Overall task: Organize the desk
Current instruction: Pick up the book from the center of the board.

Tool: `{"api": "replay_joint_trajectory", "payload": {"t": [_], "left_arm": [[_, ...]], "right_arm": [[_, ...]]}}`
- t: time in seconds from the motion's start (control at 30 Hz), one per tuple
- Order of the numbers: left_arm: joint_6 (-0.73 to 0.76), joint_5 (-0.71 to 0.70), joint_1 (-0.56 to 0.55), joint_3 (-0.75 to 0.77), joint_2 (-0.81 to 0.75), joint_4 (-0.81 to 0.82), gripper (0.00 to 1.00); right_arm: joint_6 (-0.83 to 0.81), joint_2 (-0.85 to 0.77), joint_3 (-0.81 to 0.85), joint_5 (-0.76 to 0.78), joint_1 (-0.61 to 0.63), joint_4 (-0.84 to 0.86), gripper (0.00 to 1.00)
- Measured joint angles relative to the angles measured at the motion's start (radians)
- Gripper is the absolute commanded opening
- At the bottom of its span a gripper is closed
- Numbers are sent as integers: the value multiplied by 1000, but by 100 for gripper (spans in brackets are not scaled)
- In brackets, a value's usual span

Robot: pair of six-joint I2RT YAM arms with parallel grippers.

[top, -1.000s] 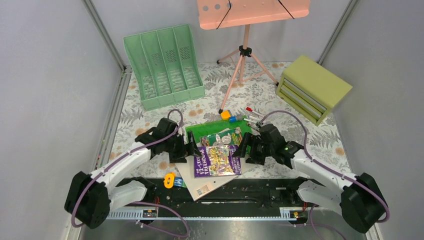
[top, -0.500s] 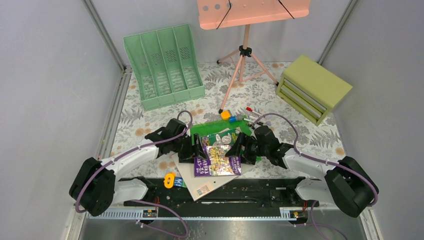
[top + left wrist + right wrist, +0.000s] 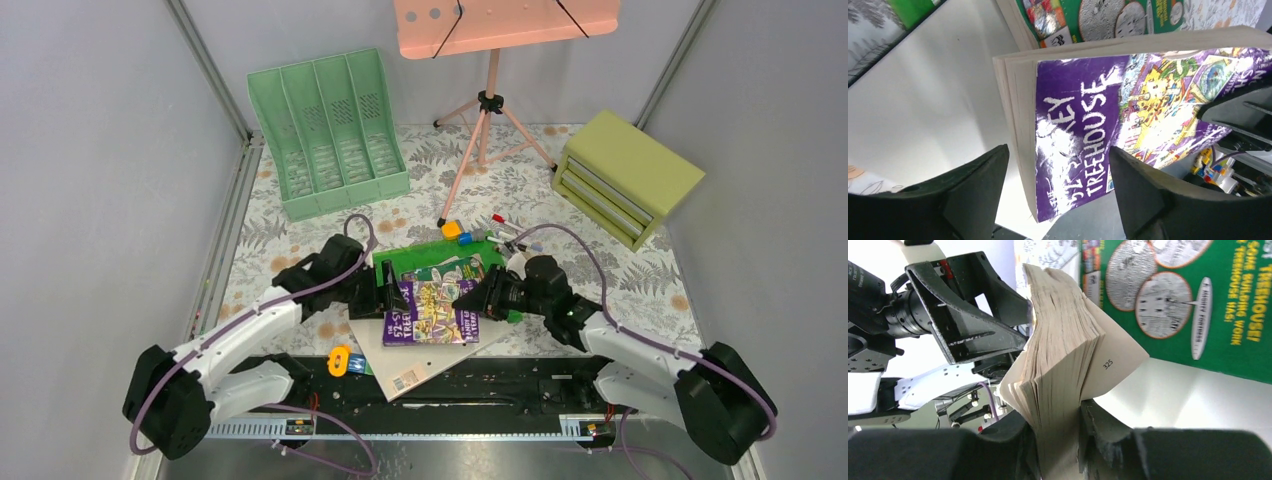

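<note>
- Desk (image 3: 300, 250), fern-and-flower cloth, is filling the middle of the top view w/ alu rails along its edges.
- Pink music stand (image 3: 500, 25) is standing at top ctr, its tripod legs on the cloth.
- Green file rack (image 3: 330, 130) is sitting upper left; olive drawer box (image 3: 625, 175) is sitting upper right, well apart from it.
- L arm (image 3: 240, 330) is reaching in from lower left and R arm (image 3: 640, 350) from lower right, both meeting at the book pile in the ctr.
- White flat board (image 3: 400, 365) is lying on a green sheet at the bottom of the pile, its corner hanging over the black near rail.
- Green book (image 3: 445, 270) is lying on it, towards the top of the pile.
- Purple book (image 3: 435, 315) is being held tilted over the white board, cover up.
- R gripper (image 3: 1058, 415) is pinching the purple book's page block, fingers tight on both sides, one loose page fanning out.
- L gripper (image 3: 1058, 150) is standing wide apart astride the book's other end; a gap is showing beside one finger (image 3: 973, 190), can't tell if the other is touching.
- Markers (image 3: 505, 232) and a yellow block (image 3: 452, 229) are lying just above the pile.
- Small orange item (image 3: 340, 360) is sitting by the near rail, left of the board.
</note>
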Motion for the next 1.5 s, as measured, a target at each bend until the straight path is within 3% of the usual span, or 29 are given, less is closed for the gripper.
{"api": "replay_joint_trajectory", "payload": {"t": [0.27,0.5,0.77,1.17,1.3,1.5], "left_arm": [[115,-317,-10,301,-121,-263,94],[154,-379,-10,367,-286,-331,99],[109,-219,-10,315,-361,-258,99],[-113,60,-10,15,-393,36,94],[-188,132,-9,-36,-409,182,87],[-264,188,-6,-64,-436,315,65]], "right_arm": [[-136,-210,195,80,8,-352,0],[-224,-347,332,176,8,-583,0],[-233,-367,364,186,8,-688,0],[-154,-379,390,159,8,-662,0],[-119,-379,390,147,8,-626,0],[-88,-379,390,138,8,-585,0]]}}
